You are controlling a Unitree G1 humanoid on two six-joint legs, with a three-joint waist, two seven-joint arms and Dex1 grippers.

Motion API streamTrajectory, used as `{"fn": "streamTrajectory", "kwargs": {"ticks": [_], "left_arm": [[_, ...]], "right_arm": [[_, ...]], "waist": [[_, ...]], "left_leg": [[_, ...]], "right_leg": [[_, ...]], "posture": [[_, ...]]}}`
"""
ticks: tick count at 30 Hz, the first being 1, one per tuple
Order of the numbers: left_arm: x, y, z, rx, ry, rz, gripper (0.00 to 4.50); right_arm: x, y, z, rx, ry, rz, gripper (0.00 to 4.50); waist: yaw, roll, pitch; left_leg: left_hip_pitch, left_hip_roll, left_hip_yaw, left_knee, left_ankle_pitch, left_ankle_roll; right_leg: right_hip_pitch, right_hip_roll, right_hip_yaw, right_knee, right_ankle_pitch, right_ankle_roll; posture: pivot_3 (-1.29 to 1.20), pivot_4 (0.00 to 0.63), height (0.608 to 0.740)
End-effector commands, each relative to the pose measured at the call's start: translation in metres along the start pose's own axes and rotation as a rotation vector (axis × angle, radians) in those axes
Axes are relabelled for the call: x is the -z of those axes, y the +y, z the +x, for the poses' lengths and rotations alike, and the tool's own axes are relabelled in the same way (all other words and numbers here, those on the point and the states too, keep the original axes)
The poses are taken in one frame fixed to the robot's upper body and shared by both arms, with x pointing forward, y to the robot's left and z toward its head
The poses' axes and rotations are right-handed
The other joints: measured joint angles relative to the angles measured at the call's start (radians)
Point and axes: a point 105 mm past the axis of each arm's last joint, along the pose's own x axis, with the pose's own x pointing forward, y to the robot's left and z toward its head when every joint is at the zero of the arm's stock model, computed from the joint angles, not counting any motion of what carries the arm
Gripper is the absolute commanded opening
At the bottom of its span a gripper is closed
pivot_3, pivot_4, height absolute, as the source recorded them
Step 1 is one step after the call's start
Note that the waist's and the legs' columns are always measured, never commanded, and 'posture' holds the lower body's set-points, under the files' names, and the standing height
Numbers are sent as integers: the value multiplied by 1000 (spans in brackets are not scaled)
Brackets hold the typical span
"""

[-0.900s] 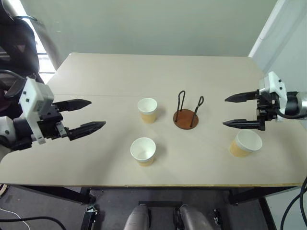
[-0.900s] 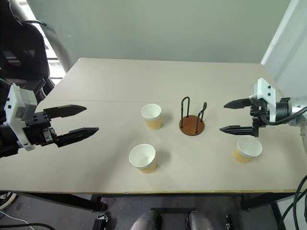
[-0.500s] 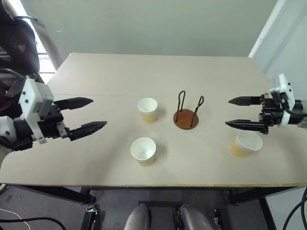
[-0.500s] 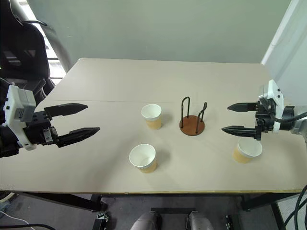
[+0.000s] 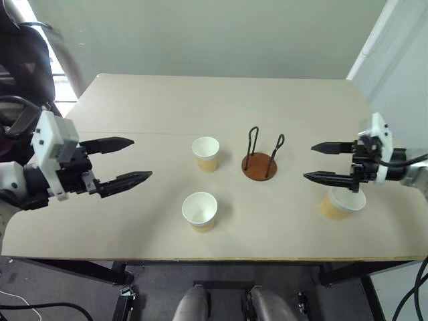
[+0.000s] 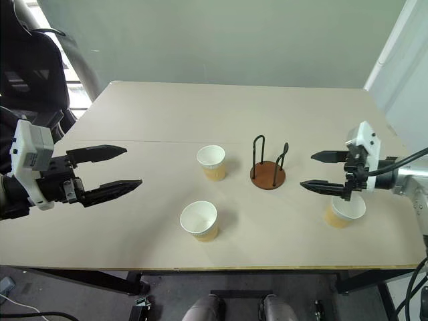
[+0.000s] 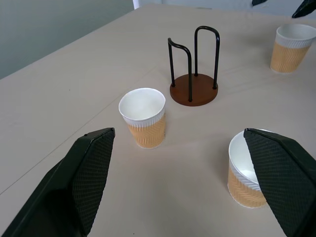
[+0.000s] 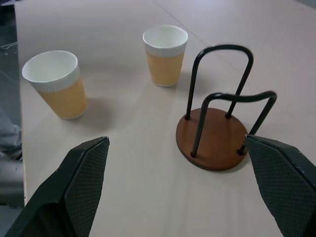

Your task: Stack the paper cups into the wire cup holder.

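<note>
Three cups stand upright on the table (image 5: 134, 100), none of them in the holder (image 5: 259, 160) yet. One cup (image 5: 205, 153) sits at the frame's centre, just left of the holder; a second (image 5: 200, 210) is below it, toward the near edge; the third (image 5: 342, 201) is at lower right. The holder itself, a brown disc with two black wire loops, stands a little right of centre and is empty.

My right pincer (image 5: 319, 161) hovers just above and left of the lower-right cup, jaws spread wide, holding nothing. My left pincer (image 5: 127, 160) hangs at the left of the frame, well apart from the two middle cups, also spread wide and empty.

I judge this to be the very start: the first pick is not yet made. The right pincer is nearest a cup, but my next move calls for taking it left, away from that cup, to the holder and closing on the holder.
</note>
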Motion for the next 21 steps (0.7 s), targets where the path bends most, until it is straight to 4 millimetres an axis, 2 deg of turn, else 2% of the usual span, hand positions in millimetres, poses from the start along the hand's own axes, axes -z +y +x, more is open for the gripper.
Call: {"fn": "streamTrajectory", "kwargs": {"ticks": [1, 5, 9, 15, 21], "left_arm": [[-10, -3, 3, 6, -34, 41, 4472], [-14, -5, 5, 10, -52, 45, 4472], [-20, -16, 5, 58, -79, 50, 4472], [-16, -23, 0, 60, -83, 51, 4472], [-14, -29, 2, 47, -95, 43, 4472]], "right_arm": [[6, 9, 13, -5, 26, -4, 4500], [14, 11, 36, 40, 43, 22, 4500], [26, 1, 59, 148, 89, 48, 4500], [19, -4, 81, 203, 54, 57, 4500], [11, -10, 91, 246, -7, 49, 4500]], "waist": [[0, 0, 0], [-1, 0, 0], [-2, -1, 0], [-3, -1, 0], [0, -1, -1]], "left_leg": [[0, 0, 0, 0, 0, 0], [0, 0, 0, 0, 0, 0], [1, 0, 0, 0, 0, 0], [1, 0, 0, -1, -1, 0], [1, 0, 0, -1, -1, 0]], "right_leg": [[0, 0, 0, 0, 0, 1], [0, 0, 0, 0, 1, 2], [1, 0, 0, 0, 1, 2], [0, 0, 0, 0, 1, 2], [0, 0, 0, 0, 1, 2]], "posture": [[0, 150, 740], [0, 150, 740], [0, 150, 740], [0, 150, 740], [0, 150, 740]]}}
